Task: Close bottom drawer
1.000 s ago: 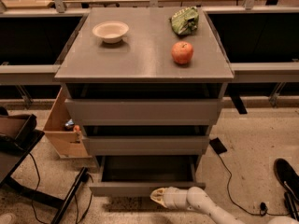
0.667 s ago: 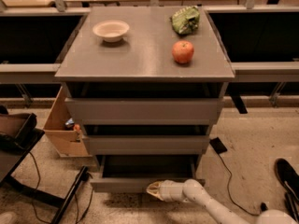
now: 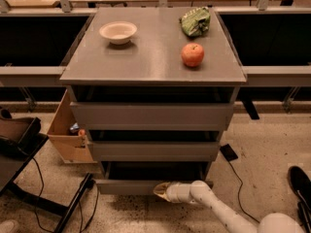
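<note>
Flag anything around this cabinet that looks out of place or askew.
Only the bottom drawer stands out: it is pulled forward, with a dark gap showing behind its front. The gripper is at that front, near its middle. The bowl and apple on top sit normally.

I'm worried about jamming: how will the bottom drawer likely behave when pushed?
The bottom drawer looks rigid and flat-fronted, so it should probably slide, not flex. The gripper sits at its front, near the middle, so skewing seems unlikely. No contents show, so it is probably light.
</note>
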Robot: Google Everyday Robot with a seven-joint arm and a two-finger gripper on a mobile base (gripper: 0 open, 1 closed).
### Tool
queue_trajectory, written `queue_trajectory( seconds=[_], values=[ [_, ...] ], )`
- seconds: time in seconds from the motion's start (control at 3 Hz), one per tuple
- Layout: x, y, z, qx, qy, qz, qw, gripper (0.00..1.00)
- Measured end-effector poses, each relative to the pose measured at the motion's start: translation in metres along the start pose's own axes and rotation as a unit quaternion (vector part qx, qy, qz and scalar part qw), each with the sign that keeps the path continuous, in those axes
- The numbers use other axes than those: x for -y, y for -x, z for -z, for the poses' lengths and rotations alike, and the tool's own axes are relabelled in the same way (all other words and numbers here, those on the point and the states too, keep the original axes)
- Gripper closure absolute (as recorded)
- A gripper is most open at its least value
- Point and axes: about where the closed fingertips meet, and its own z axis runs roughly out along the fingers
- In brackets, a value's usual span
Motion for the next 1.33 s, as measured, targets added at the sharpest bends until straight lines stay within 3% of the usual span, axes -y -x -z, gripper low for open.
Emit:
queue_trajectory(
  seconds=[0.33,0.67,1.0,1.33],
  values=[
    [0.000,0.000,0.000,0.000,0.000,0.000,1.0000,1.00],
    [0.014,0.001,-0.004,0.001,-0.005,-0.002,1.0000,0.81],
    [0.014,0.001,-0.004,0.001,-0.005,-0.002,1.0000,0.50],
    [0.014,0.001,-0.004,0.001,-0.005,-0.002,1.0000,0.27]
  ],
)
